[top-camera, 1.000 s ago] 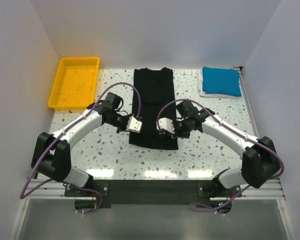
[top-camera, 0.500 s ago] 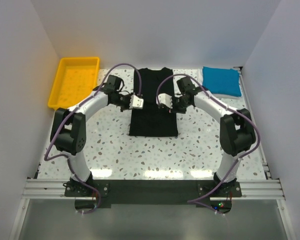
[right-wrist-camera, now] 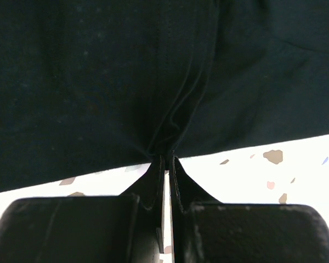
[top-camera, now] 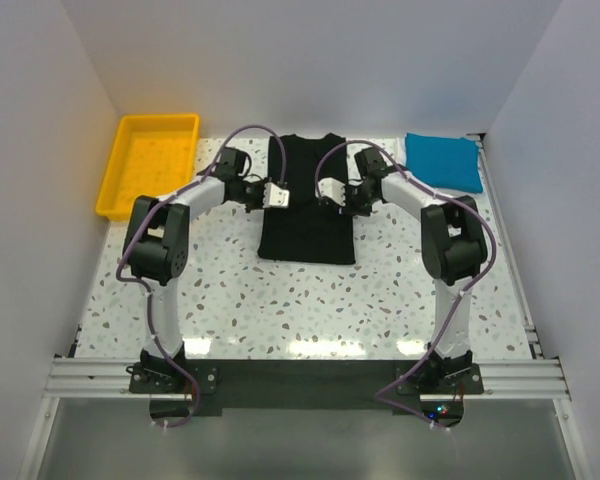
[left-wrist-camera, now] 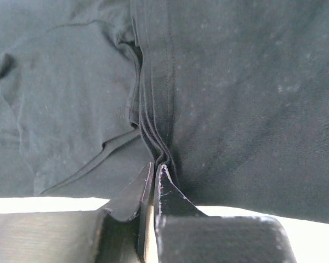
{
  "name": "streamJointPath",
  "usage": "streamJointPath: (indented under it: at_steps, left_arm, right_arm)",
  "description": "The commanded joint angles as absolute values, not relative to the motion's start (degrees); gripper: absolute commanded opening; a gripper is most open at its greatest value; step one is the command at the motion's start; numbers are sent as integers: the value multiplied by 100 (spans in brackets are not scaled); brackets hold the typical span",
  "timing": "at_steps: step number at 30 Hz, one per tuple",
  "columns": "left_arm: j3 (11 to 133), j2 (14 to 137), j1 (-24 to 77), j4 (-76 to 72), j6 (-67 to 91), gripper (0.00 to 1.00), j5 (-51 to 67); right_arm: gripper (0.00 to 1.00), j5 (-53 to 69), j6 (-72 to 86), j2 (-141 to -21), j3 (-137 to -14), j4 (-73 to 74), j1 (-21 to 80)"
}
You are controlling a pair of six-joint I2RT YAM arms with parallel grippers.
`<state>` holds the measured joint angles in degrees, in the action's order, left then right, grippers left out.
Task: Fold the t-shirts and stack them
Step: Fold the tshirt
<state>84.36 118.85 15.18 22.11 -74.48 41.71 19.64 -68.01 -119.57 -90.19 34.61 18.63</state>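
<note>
Both arms reach farther up the table (top-camera: 280, 300) than a second ago, dragging black t-shirt (top-camera: 308, 232) hem toward collar. Left gripper (left-wrist-camera: 155, 167), right gripper (right-wrist-camera: 165, 159) clamped on bunched hem. Shirt lies centre-table. Soft, limp, light; pinch stacked edge layers at both sides.

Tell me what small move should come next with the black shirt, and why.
Probably carry the pinched edge toward the collar and lower it. The left gripper and right gripper are each shut on an edge of the black shirt, over its middle, so the fold looks half made.
</note>
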Motion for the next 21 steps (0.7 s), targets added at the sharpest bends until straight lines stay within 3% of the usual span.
streamJointPath:
  at_steps: [1, 3, 5, 7, 10, 17, 18, 19, 21]
  left_arm:
    - [8640, 11944, 1415, 1679, -7471, 0, 4219]
    - [8622, 11953, 1415, 1722, -7462, 2, 4175]
    - [8587, 11936, 1406, 1775, -7418, 14, 4096]
    - [8526, 11883, 1380, 1714, -7313, 26, 3903]
    - [8464, 11629, 1231, 1582, -6874, 37, 3832]
    - [7753, 10434, 1151, 2178, -5996, 49, 4217]
    - [7543, 10189, 1212, 2458, -5951, 53, 4280]
    - [7402, 10065, 1274, 2565, -5941, 56, 4324]
    - [6859, 9662, 1493, 2628, -6020, 58, 4324]
  right_arm:
    - [0, 1838, -6970, -12041, -9290, 3077, 1846]
    - [0, 1802, -6917, -12093, -9369, 3059, 1837]
    - [4, 1723, -6769, -12155, -9518, 3085, 1846]
    - [21, 1592, -6689, -12155, -9676, 3155, 1837]
    - [42, 1407, -6461, -11963, -9677, 3216, 1819]
    - [60, 1687, -5672, -11066, -9589, 4331, 1854]
    - [77, 1896, -5573, -10944, -9624, 4577, 1933]
    - [83, 1994, -5503, -10864, -9572, 5005, 1986]
    - [86, 2161, -5414, -10453, -9283, 5124, 2161]
